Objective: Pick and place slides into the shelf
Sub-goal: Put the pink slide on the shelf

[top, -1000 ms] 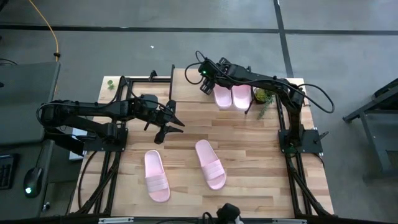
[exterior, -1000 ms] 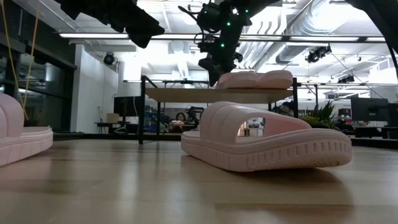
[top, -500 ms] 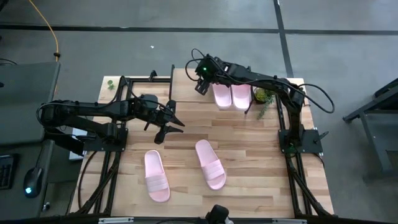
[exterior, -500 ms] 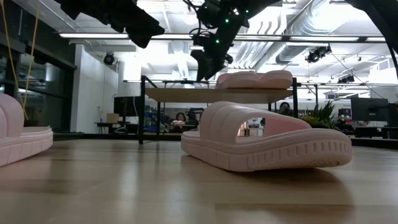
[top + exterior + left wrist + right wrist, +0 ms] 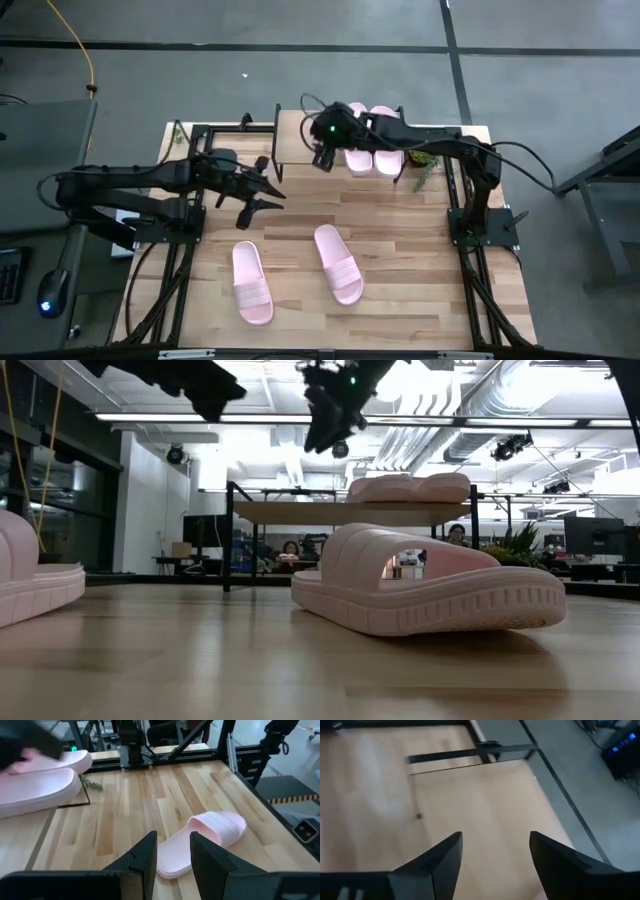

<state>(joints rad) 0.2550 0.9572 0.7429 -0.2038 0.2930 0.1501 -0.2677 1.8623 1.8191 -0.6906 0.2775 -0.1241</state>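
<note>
Two pale pink slides (image 5: 371, 150) lie side by side on the right part of the shelf (image 5: 295, 135), soles down; they also show in the low view (image 5: 410, 487). Two more slides lie soles down on the table near its front, one to the left (image 5: 252, 283) and one toward the middle (image 5: 338, 263). My right gripper (image 5: 322, 158) is open and empty, high above the shelf's bare left part, left of the two slides. My left gripper (image 5: 258, 200) is open and empty, above the table left of centre, pointing toward the middle slide (image 5: 205, 840).
A small green plant (image 5: 425, 155) stands at the shelf's right end, and a green sprig (image 5: 178, 133) lies at the table's far left corner. Bare wood lies between the shelf and the two front slides. A person (image 5: 290, 547) sits far off in the room.
My right gripper has left the two slides on the shelf, rising and going toward the table's left; the slides stay where they lie. My left gripper has drawn back a little toward the table's left edge.
</note>
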